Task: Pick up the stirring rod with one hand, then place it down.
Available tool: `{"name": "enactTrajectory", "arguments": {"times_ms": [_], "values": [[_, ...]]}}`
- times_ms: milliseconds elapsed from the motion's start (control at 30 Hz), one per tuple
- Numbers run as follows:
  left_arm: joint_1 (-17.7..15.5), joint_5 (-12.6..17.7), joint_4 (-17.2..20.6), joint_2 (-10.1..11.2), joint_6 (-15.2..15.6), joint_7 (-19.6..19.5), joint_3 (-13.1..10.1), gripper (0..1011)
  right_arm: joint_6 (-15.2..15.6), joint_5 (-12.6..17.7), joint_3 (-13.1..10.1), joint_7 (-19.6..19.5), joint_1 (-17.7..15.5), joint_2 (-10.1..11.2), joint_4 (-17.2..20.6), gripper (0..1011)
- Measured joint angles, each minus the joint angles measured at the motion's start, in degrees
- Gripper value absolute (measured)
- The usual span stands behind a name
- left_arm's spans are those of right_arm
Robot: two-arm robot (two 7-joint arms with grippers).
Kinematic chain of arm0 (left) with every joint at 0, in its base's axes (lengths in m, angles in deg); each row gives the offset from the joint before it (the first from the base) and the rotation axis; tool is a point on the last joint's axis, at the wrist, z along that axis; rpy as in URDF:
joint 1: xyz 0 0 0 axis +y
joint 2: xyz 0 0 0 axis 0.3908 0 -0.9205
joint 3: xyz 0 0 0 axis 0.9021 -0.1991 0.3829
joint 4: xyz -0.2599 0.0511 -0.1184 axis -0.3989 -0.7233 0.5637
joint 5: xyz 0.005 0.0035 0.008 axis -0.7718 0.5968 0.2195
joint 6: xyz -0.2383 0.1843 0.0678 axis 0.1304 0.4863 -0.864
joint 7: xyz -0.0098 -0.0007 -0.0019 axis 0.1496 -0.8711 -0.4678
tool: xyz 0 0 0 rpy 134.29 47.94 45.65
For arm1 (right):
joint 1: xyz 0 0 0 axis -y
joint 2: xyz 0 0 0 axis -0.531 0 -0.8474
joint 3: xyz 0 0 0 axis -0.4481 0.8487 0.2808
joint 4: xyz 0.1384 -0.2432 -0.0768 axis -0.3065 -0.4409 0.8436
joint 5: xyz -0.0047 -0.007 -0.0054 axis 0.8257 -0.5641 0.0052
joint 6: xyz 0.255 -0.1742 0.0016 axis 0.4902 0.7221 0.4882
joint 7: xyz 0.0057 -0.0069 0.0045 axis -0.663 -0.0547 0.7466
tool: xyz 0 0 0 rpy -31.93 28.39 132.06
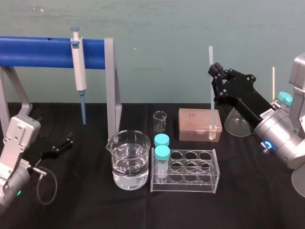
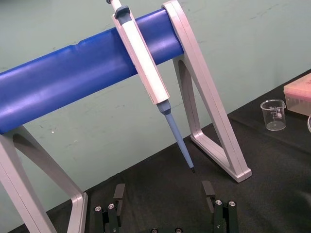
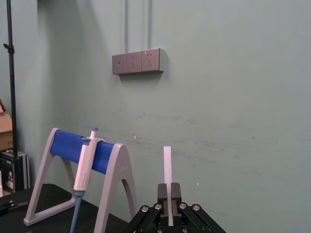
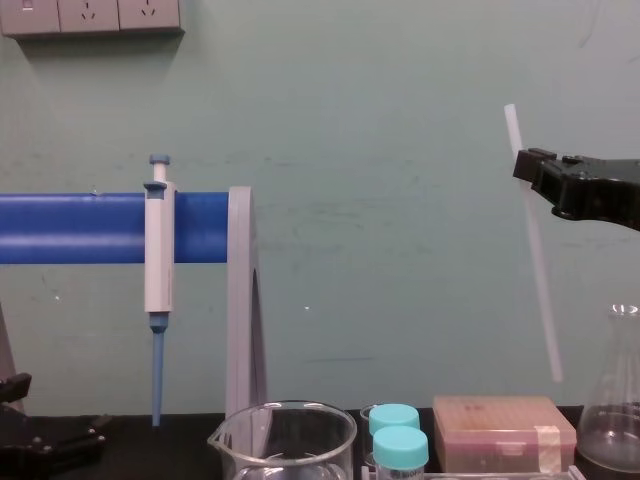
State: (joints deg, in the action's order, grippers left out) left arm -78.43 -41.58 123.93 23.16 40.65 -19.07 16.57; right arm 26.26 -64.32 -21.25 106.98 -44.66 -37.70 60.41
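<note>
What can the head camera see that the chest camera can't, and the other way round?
Head: the small beaker, water in the big beaker, the tube rack and its holes. Chest: wall sockets, and the gap between the rod and the box. Both: the right gripper shut on the rod, the pipette on its blue stand, two capped tubes. The left gripper lies open, low on the left.

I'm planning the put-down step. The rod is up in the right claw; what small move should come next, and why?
Probably carry the stirring rod sideways before lowering: the right claw is shut on it near its top, and its lower end hangs just above the pink tip box, beside the flask. The left claw lies parked, open.
</note>
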Motion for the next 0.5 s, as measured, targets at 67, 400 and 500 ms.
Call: {"name": "enactTrajectory", "arguments": {"times_ms": [67, 400, 500], "values": [[0.0, 0.0, 0.0, 0.0, 0.0, 0.0, 0.0, 1000, 0.01, -0.07, -0.01, 0.0, 0.07, -0.07, -0.17, 46], [0.0, 0.0, 0.0, 0.0, 0.0, 0.0, 0.0, 1000, 0.16, -0.45, -0.01, 0.0, 0.23, -0.34, -0.53, 46], [0.0, 0.0, 0.0, 0.0, 0.0, 0.0, 0.0, 1000, 0.16, -0.46, 0.01, 0.0, 0.28, -0.37, -0.59, 46]]}}
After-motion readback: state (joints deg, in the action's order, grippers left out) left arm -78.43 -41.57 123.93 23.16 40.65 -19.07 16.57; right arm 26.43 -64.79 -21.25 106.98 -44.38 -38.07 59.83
